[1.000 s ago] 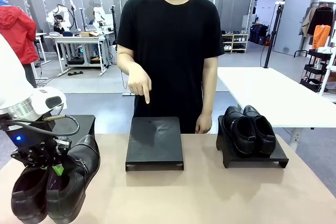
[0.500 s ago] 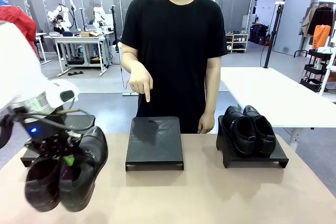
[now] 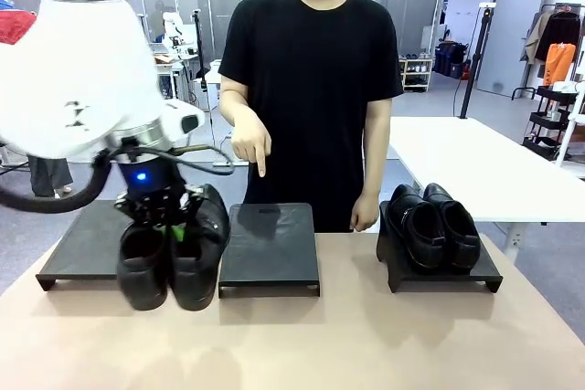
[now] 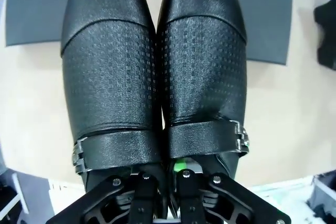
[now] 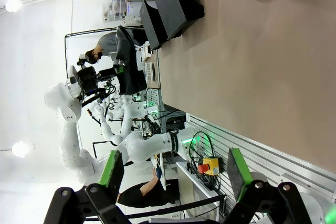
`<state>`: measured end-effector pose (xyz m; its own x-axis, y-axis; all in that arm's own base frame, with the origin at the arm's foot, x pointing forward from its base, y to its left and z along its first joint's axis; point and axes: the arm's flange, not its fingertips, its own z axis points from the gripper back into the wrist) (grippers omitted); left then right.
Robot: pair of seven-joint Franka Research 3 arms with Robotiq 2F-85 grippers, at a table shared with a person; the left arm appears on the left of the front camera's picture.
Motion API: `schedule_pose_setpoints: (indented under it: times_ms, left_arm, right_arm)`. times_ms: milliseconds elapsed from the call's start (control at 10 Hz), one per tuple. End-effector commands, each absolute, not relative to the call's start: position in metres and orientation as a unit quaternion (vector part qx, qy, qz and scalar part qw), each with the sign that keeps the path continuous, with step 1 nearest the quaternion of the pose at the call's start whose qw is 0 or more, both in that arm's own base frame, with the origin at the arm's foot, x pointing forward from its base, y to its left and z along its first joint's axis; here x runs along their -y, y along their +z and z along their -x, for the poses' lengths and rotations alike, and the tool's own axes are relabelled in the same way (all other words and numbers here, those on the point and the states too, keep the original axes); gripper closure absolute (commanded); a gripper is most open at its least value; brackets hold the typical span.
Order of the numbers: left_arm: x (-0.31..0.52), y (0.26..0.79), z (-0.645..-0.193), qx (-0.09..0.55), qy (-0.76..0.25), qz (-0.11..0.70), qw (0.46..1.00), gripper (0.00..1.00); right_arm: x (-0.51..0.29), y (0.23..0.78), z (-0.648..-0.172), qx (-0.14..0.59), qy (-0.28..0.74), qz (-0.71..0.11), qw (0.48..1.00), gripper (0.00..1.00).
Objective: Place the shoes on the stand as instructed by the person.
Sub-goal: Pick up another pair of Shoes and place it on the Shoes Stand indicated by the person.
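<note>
Left wrist view, glossy embossed buckled shoes [image 4: 155, 72]

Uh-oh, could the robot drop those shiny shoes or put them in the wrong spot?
Maybe. The left hand pinches both buckled shoes together by their back ends, toes pointing forward, so one could slip out. They hang between the left stand and the middle stand, where the person's finger points; lowered too soon, they might catch the middle stand's edge.
</note>
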<state>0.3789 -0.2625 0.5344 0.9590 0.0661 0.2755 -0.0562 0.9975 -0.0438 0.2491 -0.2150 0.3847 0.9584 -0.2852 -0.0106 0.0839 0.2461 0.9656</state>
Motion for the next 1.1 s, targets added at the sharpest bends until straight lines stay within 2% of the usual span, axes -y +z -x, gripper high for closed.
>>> schedule_pose_setpoints:
  times_ms: [0,300,800,1000]
  left_arm:
    - [0.299,0.544,-0.409,0.161,0.061,0.001,0.985,0.88]
    - [0.334,0.542,-0.439,0.201,0.056,-0.01,0.978,0.88]
    - [0.366,0.542,-0.47,0.249,-0.016,0.025,0.968,0.88]
    - [0.375,0.537,-0.485,0.263,-0.015,0.023,0.964,0.88]
  right_arm:
    - [0.216,0.387,-0.246,0.084,-0.11,-0.603,0.786,0.0]
    - [0.216,0.387,-0.246,0.084,-0.11,-0.603,0.786,0.0]
    - [0.216,0.387,-0.246,0.084,-0.11,-0.603,0.786,0.0]
    - [0.216,0.387,-0.246,0.084,-0.11,-0.603,0.786,0.0]
